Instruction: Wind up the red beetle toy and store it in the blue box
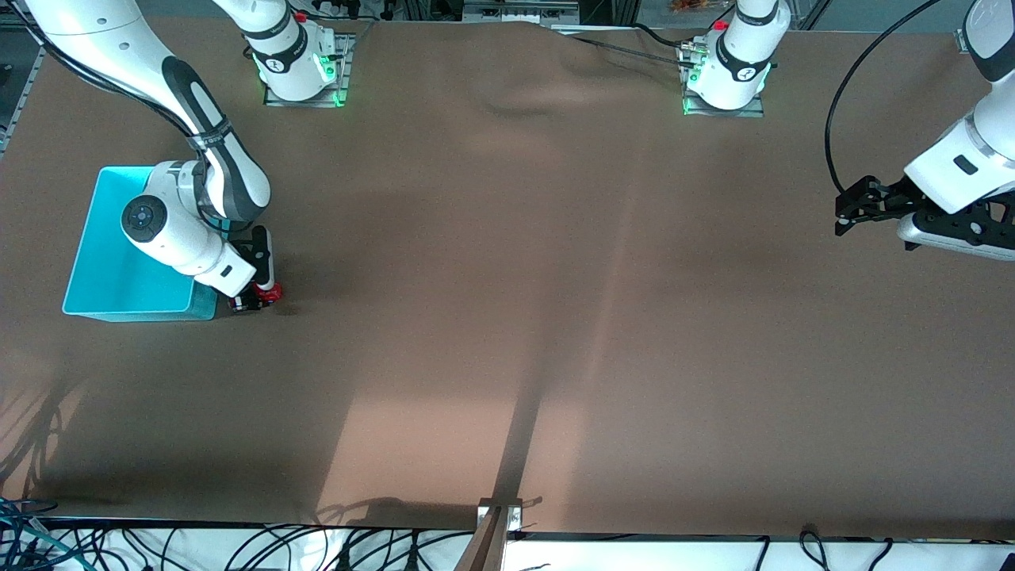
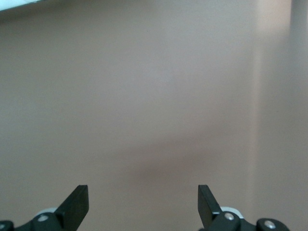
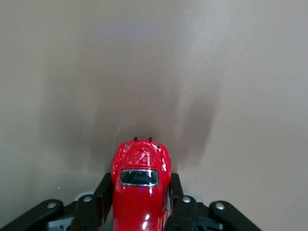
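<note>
Jaws of right gripper [image 3: 140, 211] clamped on beetle [image 3: 140, 185] sides, low beside box [image 1: 119, 262] corner nearest the camera, table [image 1: 555, 317] under it all, left gripper [image 2: 143, 204] waiting wide open over the table's left-arm end

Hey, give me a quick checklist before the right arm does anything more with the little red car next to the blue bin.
1. Right gripper shut on the red beetle toy: ok, a finger on each side of its body.
2. Toy centred between the fingers: ok in the right wrist view.
3. Toy on the table, ready for winding: cannot tell whether its wheels touch.
4. Blue box close by: ok, right beside the toy, toward the right arm's end.
5. Box has room: ok where visible; the arm covers part of it.
6. Left gripper out of the way: ok, open, waiting over bare table at the left arm's end.
</note>
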Controlling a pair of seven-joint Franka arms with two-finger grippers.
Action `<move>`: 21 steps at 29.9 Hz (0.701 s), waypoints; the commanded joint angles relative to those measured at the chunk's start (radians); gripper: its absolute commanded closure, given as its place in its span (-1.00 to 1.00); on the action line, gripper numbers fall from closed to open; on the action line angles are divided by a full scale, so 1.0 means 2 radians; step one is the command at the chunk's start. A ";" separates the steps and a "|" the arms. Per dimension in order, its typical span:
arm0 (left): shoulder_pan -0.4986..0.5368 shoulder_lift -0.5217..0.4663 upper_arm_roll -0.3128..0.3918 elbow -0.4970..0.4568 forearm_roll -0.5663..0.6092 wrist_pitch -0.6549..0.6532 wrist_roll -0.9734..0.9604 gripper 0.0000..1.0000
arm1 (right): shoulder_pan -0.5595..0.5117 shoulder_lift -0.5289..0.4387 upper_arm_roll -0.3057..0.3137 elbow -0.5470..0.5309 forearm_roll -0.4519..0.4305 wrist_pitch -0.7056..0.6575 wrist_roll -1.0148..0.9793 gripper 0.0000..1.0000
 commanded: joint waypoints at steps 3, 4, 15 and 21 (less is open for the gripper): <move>0.006 -0.010 -0.004 0.005 0.002 -0.045 0.008 -1.00 | -0.002 -0.011 0.014 0.086 0.009 -0.131 0.022 0.77; 0.006 -0.010 -0.004 0.007 0.001 -0.052 0.008 -1.00 | -0.002 -0.011 0.014 0.099 0.009 -0.151 0.027 0.77; 0.028 -0.006 -0.002 0.008 -0.033 -0.074 -0.006 -1.00 | -0.005 -0.042 -0.015 0.185 0.009 -0.314 0.056 0.77; 0.026 0.002 -0.002 0.015 -0.038 -0.075 -0.019 -1.00 | -0.006 -0.078 -0.042 0.181 0.007 -0.373 0.053 0.77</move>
